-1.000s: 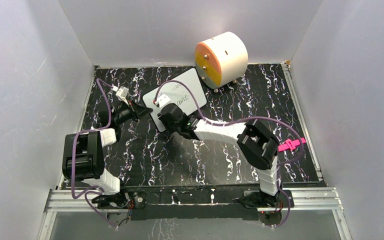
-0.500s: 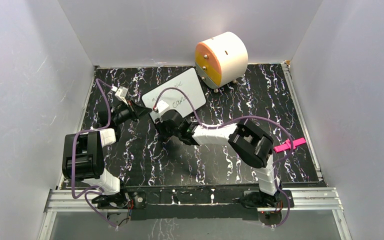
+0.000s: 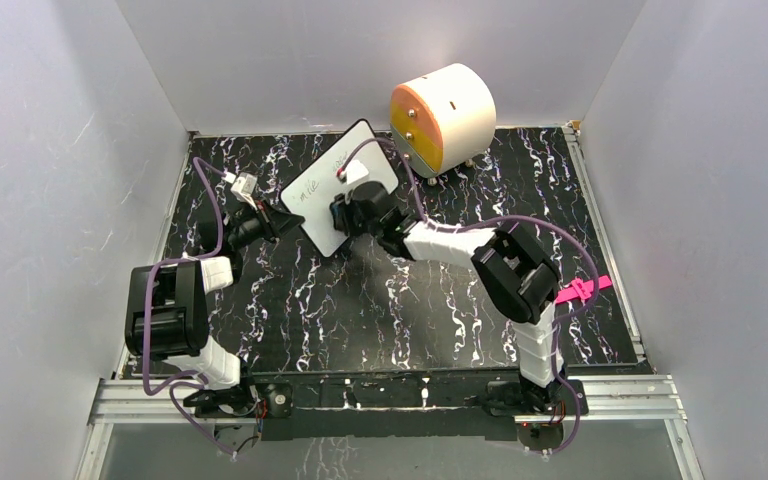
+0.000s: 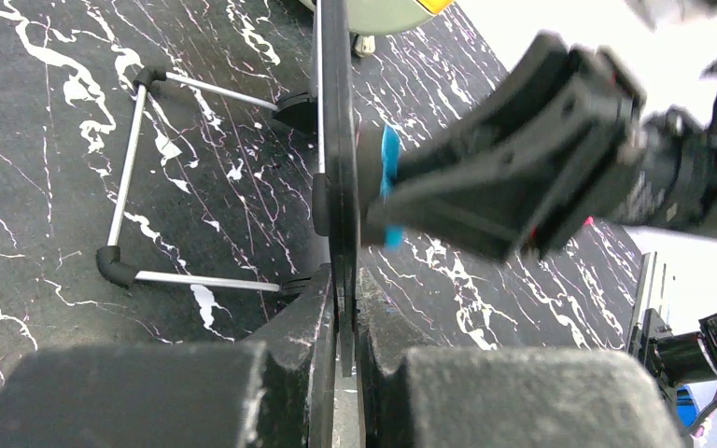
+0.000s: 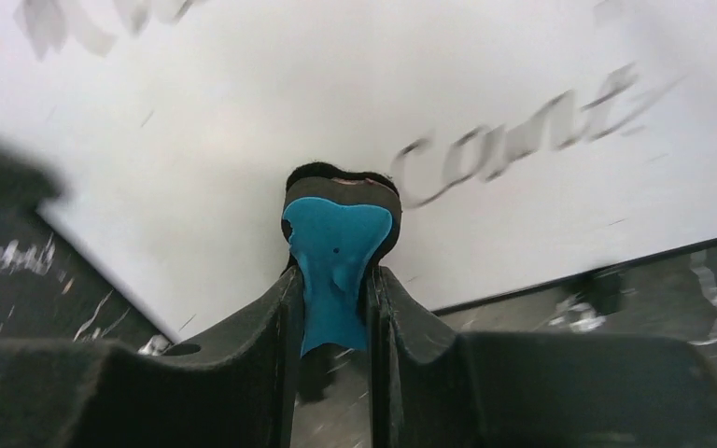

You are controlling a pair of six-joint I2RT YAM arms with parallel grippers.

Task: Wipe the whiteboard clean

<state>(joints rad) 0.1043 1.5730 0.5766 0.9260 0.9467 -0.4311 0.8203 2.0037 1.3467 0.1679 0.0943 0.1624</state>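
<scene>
Whiteboard sits in the upper centre of the top view, tipped up on its wire stand on the dark marbled surface. Its long axis runs from lower left to upper right. Left gripper is clenched on the board's lower-left edge; in the left wrist view the frame shows edge-on, pinched between the two fingers. Right gripper is grasping a blue eraser pad, pad tip against the white face, arm reaching in low from the right with the elbow bent. Key relation: dark handwriting lies up and right of the pad in the right wrist view, with fainter marks at the upper left. Judgement: the right arm is the wiping arm and the next stroke wants to go toward that script while the left steadies the board
</scene>
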